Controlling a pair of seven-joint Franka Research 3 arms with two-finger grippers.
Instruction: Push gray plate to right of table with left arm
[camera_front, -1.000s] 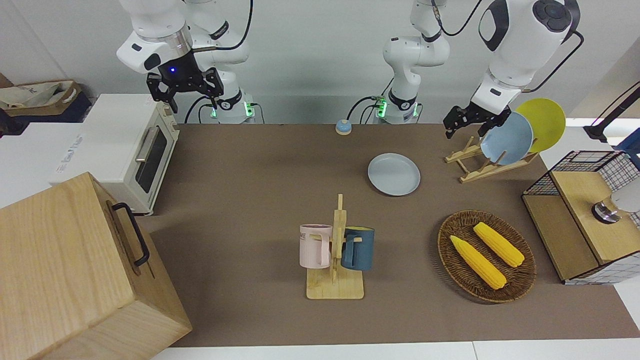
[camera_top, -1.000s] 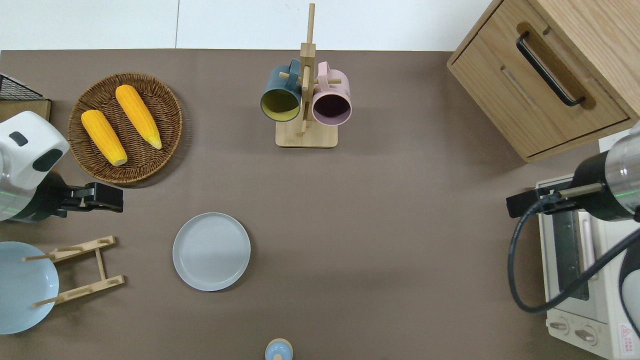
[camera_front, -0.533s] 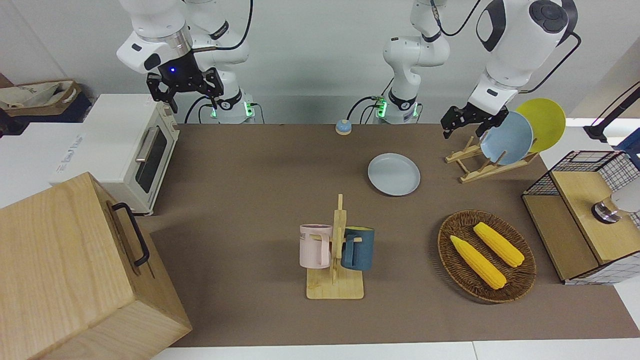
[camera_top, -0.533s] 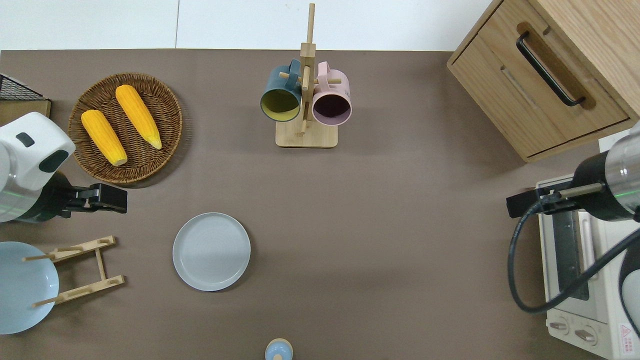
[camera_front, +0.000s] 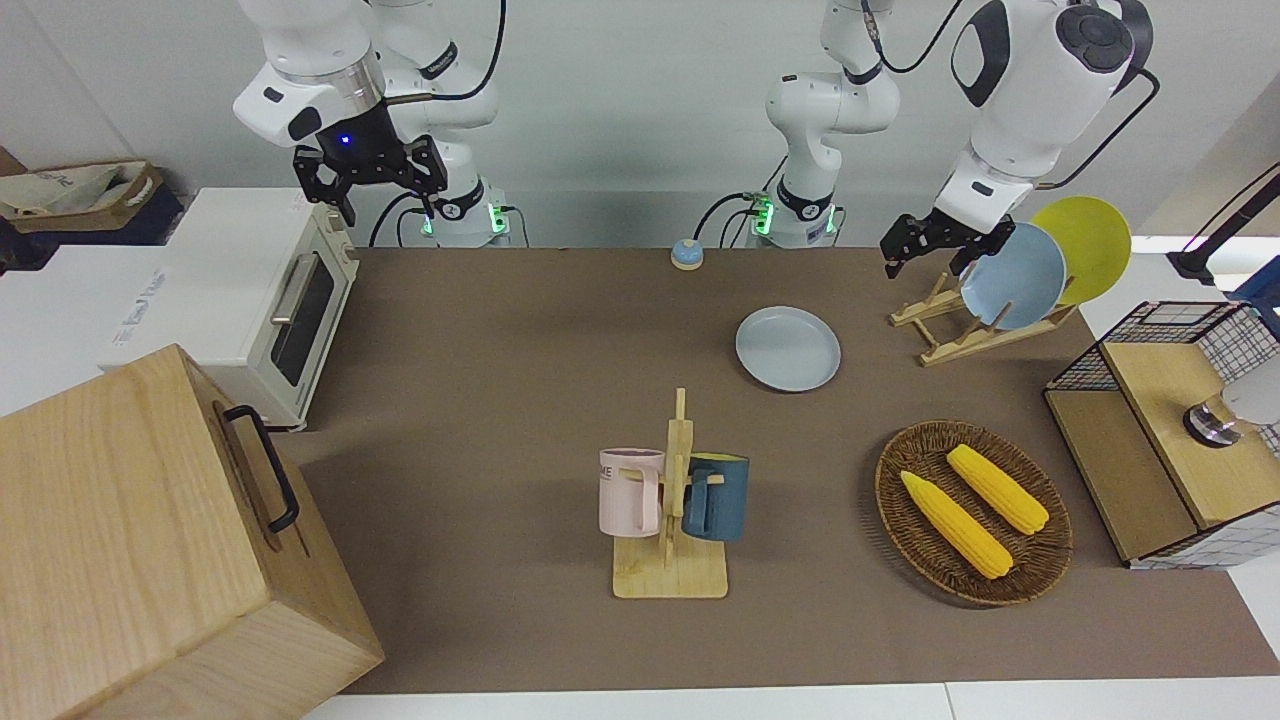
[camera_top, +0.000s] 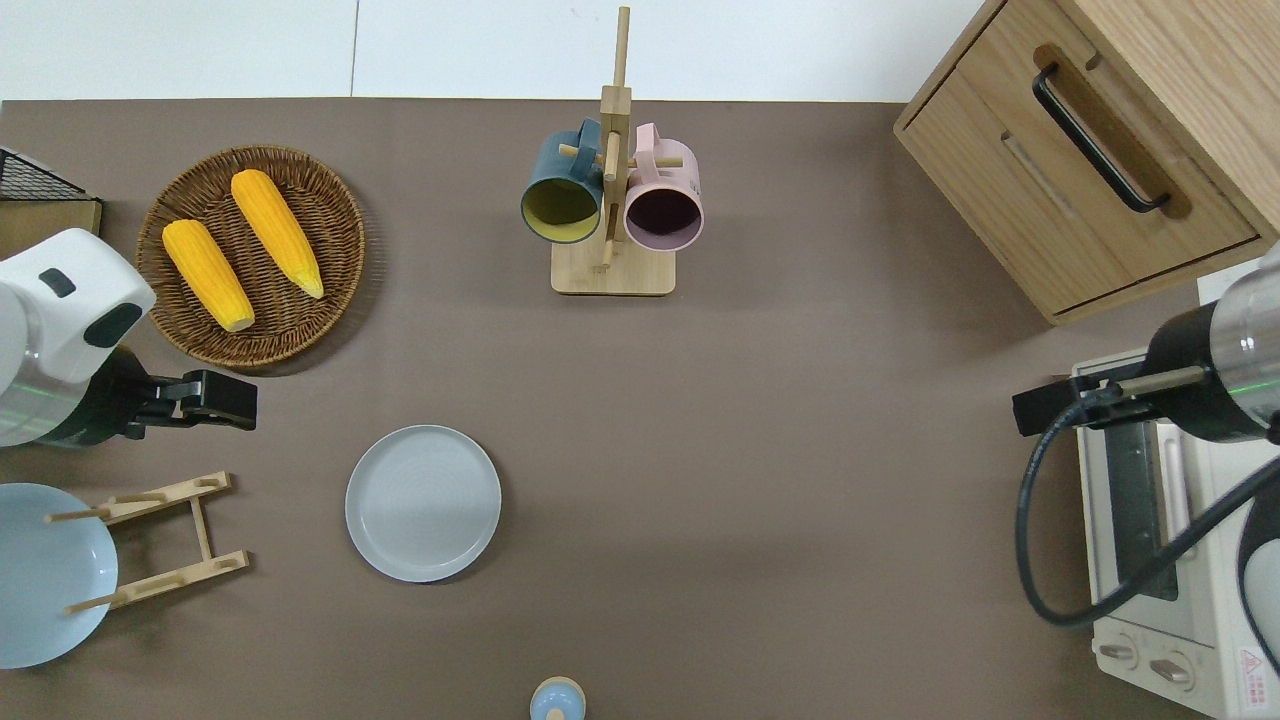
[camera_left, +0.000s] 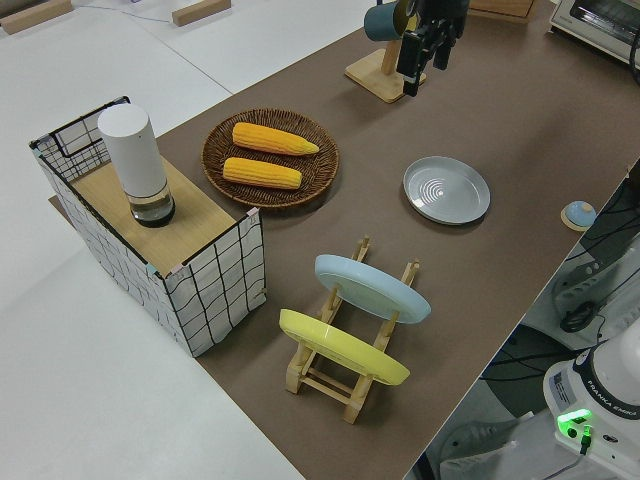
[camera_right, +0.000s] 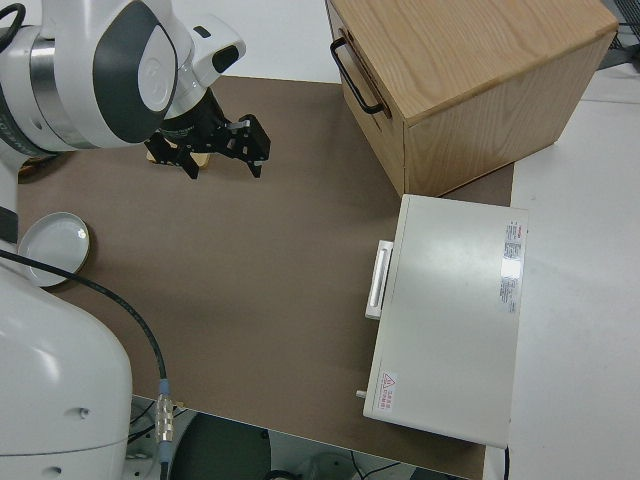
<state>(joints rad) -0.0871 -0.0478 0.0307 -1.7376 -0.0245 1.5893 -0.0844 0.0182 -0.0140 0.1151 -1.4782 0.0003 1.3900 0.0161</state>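
Observation:
The gray plate (camera_front: 788, 349) lies flat on the brown table (camera_front: 500, 350), toward the left arm's end; it also shows in the overhead view (camera_top: 423, 503) and the left side view (camera_left: 447, 189). My left gripper (camera_front: 925, 258) is open and empty. In the overhead view it (camera_top: 240, 400) hangs over bare table between the wicker basket and the wooden plate rack, apart from the plate and farther toward the left arm's end of the table. My right gripper (camera_front: 372, 195) is open and parked.
A wooden rack (camera_front: 960, 330) holds a blue plate (camera_front: 1015, 275) and a yellow plate (camera_front: 1085, 245). A wicker basket (camera_front: 900, 520) holds two corn cobs. A mug rack (camera_front: 672, 500), a small bell (camera_front: 686, 254), a toaster oven (camera_front: 250, 300) and a wooden cabinet (camera_front: 150, 530) stand around.
My left gripper has crept a little toward the gray plate and slightly nearer to the robots. The plate and the right arm have not moved.

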